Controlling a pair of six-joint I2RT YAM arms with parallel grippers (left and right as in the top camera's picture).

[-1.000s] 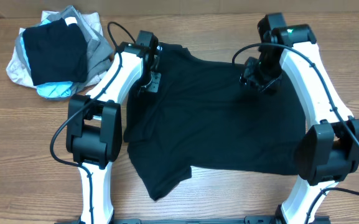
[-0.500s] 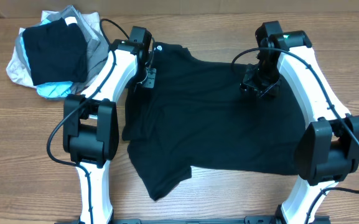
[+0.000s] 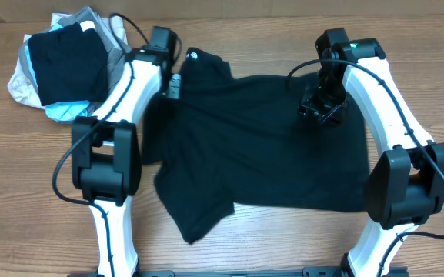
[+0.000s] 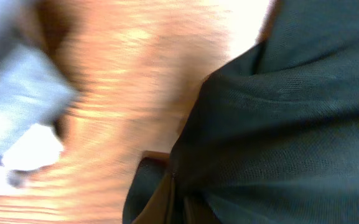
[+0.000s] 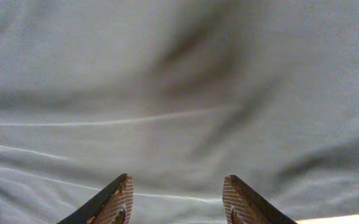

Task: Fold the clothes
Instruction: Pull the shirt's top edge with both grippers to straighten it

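The clothes, a black shirt [image 3: 260, 146], lie spread across the middle of the wooden table, a tiny white logo [image 3: 194, 54] showing at their far left corner. My left gripper [image 3: 173, 86] is at the shirt's far left edge. In the left wrist view its jaws [image 4: 176, 190] are shut on a gathered fold of the black fabric [image 4: 291, 112]. My right gripper [image 3: 322, 109] hovers over the shirt's far right part. In the right wrist view it [image 5: 179, 202] is open, with fabric [image 5: 179, 93] below and nothing between the fingers [image 5: 120, 199].
A pile of black, grey, beige and light-blue garments [image 3: 68, 69] sits at the far left of the table [image 3: 21, 177]; its pale edge [image 4: 17, 106] shows blurred in the left wrist view. Both white arms flank the shirt.
My left gripper closed on the shirt's left edge and moved left and back, dragging that edge with it. The right gripper barely shifted and stays open.
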